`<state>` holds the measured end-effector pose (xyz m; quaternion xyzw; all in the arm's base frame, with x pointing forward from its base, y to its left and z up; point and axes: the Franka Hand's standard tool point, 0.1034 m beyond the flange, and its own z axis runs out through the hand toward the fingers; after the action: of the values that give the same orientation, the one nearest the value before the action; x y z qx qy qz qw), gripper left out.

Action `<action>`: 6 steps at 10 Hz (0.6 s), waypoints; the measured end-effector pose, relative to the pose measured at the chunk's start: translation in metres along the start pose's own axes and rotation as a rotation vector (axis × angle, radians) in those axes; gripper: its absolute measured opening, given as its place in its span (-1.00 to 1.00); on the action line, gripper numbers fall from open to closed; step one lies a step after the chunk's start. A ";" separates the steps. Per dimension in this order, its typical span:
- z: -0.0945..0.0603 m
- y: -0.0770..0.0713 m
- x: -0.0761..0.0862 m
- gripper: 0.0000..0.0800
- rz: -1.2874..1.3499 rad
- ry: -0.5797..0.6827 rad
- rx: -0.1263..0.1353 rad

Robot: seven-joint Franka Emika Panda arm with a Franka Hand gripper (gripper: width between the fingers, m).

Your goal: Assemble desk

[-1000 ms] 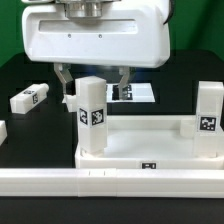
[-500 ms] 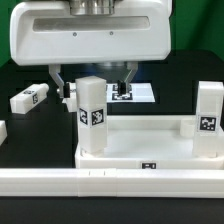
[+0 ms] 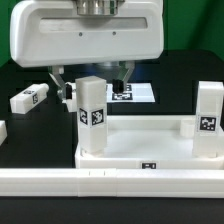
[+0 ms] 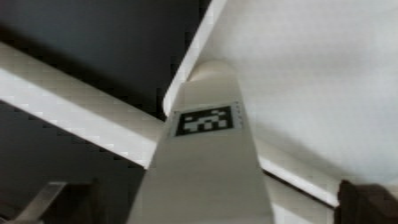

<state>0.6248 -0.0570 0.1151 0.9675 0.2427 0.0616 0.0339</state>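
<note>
The desk tabletop (image 3: 150, 146) lies flat behind the front rail. Two white legs stand upright in its corner sockets: one at the exterior view's left (image 3: 92, 115) and one at the right (image 3: 208, 118). My gripper (image 3: 92, 80) hangs over the left leg, open, with a dark finger (image 3: 60, 82) on each side of the leg's top and a gap to each. In the wrist view the same leg (image 4: 210, 150) with its tag fills the middle, running between the fingertips (image 4: 39, 202) of my gripper (image 4: 205, 205). Nothing is held.
A loose white leg (image 3: 30, 98) lies on the black table at the exterior view's left, and another white part (image 3: 3, 131) shows at the left edge. The marker board (image 3: 142, 94) lies behind the gripper. A long low white rail (image 3: 110, 181) runs along the front.
The hand has stayed in place over the left leg. Its jaws stay open and the desk parts have not moved.
</note>
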 end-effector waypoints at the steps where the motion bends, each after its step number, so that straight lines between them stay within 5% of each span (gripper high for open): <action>1: 0.000 0.000 0.000 0.28 0.000 0.000 0.000; 2: 0.000 0.000 0.000 0.28 0.003 0.000 0.000; 4: 0.000 0.000 0.000 -0.27 0.009 0.001 0.000; 6: 0.000 0.000 0.000 -0.27 0.035 0.001 0.001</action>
<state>0.6249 -0.0571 0.1152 0.9716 0.2260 0.0625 0.0324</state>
